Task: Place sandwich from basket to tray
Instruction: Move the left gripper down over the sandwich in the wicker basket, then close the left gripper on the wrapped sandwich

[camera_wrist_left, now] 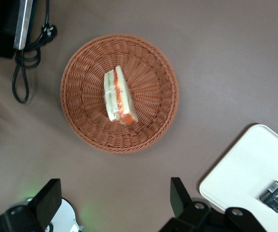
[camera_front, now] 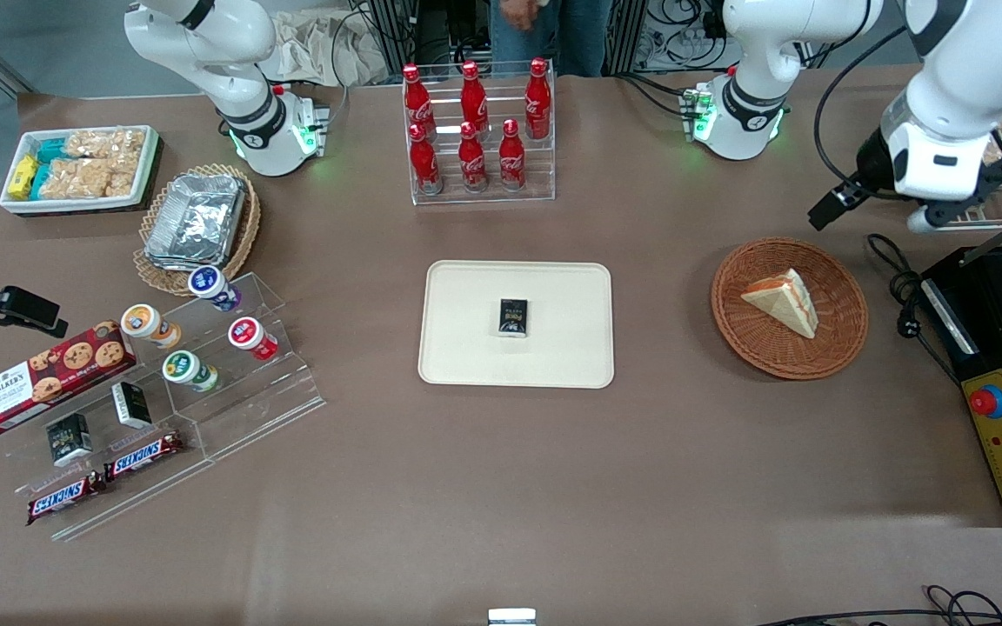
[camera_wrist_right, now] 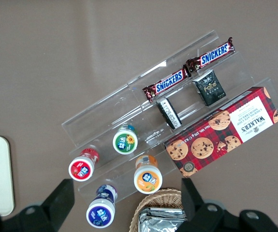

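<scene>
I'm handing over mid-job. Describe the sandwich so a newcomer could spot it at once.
Start at the cream tray in the table's middle, then look toward the working arm's end for the round reddish-brown basket. The sandwich lies in it, alone: a pale bread wedge with orange-red filling along one edge. The open hand hangs above the basket, holding nothing.

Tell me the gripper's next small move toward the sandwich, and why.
Probably lower the gripper straight toward the sandwich. The fingers are spread open, high above the table, and hold nothing. The sandwich lies in the basket, and the tray holds only a small dark packet.
</scene>
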You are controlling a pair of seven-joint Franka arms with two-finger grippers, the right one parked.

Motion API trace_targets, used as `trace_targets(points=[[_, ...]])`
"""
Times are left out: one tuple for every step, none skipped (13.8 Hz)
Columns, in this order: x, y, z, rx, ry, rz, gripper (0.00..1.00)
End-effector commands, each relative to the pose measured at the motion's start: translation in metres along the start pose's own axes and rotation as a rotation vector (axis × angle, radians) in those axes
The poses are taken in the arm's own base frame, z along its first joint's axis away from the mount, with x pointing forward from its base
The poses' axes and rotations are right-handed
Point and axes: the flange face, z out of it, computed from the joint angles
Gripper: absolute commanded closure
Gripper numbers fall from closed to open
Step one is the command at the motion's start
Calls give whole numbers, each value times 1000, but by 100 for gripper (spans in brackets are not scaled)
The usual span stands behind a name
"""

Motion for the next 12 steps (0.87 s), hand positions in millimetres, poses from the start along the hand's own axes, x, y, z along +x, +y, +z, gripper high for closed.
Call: trace_targets(points=[[-4,-14,6,-7,23,-62,0],[-4,-14,12,1,16,-75,0],[-2,-14,22,11,19,-87,0],[0,-13,39,19,29,-101,0],[4,-9,62,20,27,-119,0],[9,-5,85,24,23,-133,0],[13,0,107,29,17,-148,0],[18,2,132,54,13,-160,0],[19,2,159,80,20,-180,0],[17,1,185,88,43,-191,0],[13,-1,213,87,46,-195,0],[13,-5,233,71,49,-202,0]])
